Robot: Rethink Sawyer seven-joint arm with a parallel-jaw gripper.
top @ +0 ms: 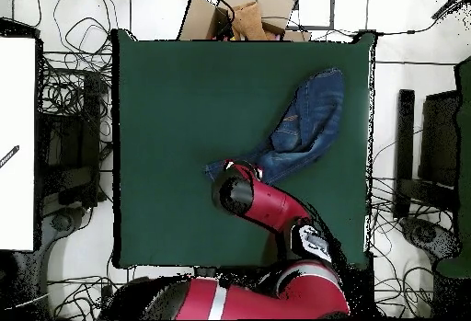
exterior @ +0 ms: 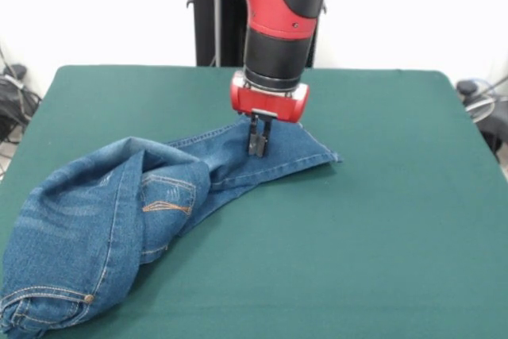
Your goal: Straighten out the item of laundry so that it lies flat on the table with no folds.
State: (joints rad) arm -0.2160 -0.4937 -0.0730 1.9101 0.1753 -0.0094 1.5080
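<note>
Right now the gripper (exterior: 259,142) is straight down on the leg end of the jeans (exterior: 135,212), fingers drawn narrow, tips at the cloth. Looks pinched on denim, but can't confirm how much fabric sits between them.

Directly under and around the tool: the flat leg panel, hem edge just off to one side, lying smooth on the table (exterior: 357,228).

Away from the tool, the rest of the garment runs out in one long line toward the table corner. Waistband end is the far end. In between, the seat and upper part are doubled over, back pocket stitching showing, with a thick fold.

Overhead agrees: gripper hidden under the arm (top: 262,202), jeans (top: 308,124) stretching diagonally away from it.

Key relation: long axis runs tool-to-waistband. My read is a pull along that axis, away from the bunch, would tension it; the fold itself likely needs a separate regrasp.
</note>
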